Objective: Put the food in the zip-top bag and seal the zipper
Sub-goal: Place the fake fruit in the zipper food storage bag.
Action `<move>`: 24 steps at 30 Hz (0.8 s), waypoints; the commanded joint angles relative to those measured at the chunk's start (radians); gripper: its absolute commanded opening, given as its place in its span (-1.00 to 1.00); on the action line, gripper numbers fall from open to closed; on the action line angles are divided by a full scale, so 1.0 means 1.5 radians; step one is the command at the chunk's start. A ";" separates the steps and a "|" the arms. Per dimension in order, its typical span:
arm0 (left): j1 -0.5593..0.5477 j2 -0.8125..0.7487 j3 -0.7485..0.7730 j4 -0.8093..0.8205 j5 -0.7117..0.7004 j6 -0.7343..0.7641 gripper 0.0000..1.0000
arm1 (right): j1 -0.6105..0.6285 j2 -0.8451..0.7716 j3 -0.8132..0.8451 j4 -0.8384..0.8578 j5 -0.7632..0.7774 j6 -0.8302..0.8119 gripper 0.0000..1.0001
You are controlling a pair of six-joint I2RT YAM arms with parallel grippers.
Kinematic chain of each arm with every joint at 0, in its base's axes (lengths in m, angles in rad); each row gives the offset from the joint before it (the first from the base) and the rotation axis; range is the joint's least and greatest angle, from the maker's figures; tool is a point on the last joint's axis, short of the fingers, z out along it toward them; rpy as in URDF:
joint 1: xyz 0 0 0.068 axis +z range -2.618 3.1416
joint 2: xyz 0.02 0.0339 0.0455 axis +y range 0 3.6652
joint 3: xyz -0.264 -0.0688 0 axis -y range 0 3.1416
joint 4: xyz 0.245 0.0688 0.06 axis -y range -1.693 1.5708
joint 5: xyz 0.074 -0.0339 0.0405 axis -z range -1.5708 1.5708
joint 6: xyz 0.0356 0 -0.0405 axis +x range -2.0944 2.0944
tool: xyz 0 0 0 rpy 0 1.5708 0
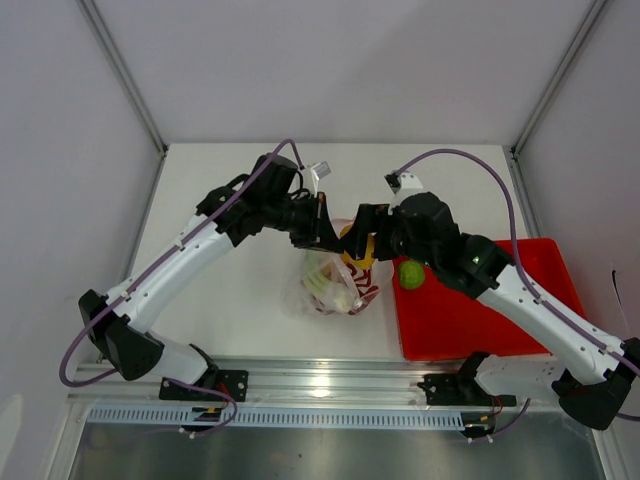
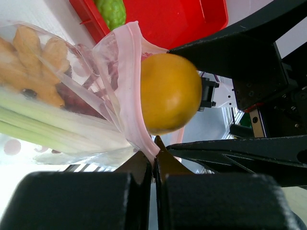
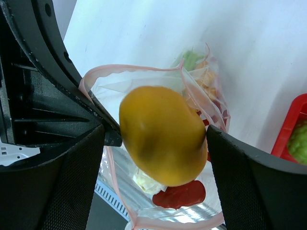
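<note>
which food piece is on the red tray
The round green fruit, alone on the red tray; the yellow fruit is at the mouth of the bag, the rest inside it.

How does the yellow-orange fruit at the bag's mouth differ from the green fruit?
Surface: the yellow-orange fruit is smooth and glossy; the green fruit is bumpy. Place: the yellow-orange fruit sits between the fingers of the right gripper at the open mouth of the zip-top bag; the green fruit lies on the red tray. Both are roundish, and neither is fully inside the bag.
</note>
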 commanded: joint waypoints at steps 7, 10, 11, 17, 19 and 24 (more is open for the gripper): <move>0.002 -0.011 0.038 0.046 0.028 0.000 -0.99 | 0.007 -0.016 0.003 -0.004 0.027 -0.006 0.76; 0.002 -0.010 0.039 0.046 0.031 -0.001 -0.99 | 0.007 -0.026 0.009 -0.009 0.049 -0.008 0.79; 0.002 -0.011 0.040 0.046 0.031 -0.001 -0.99 | 0.006 -0.027 0.012 -0.015 0.060 -0.010 0.82; 0.002 -0.018 0.032 0.051 0.033 0.000 -0.99 | -0.068 -0.054 0.030 -0.077 0.103 -0.001 0.95; 0.001 -0.018 0.029 0.051 0.035 0.000 -0.99 | -0.135 -0.083 0.024 -0.093 0.100 0.006 0.99; 0.002 -0.023 0.027 0.053 0.036 0.003 -0.99 | -0.301 -0.161 -0.040 -0.119 0.052 0.019 0.99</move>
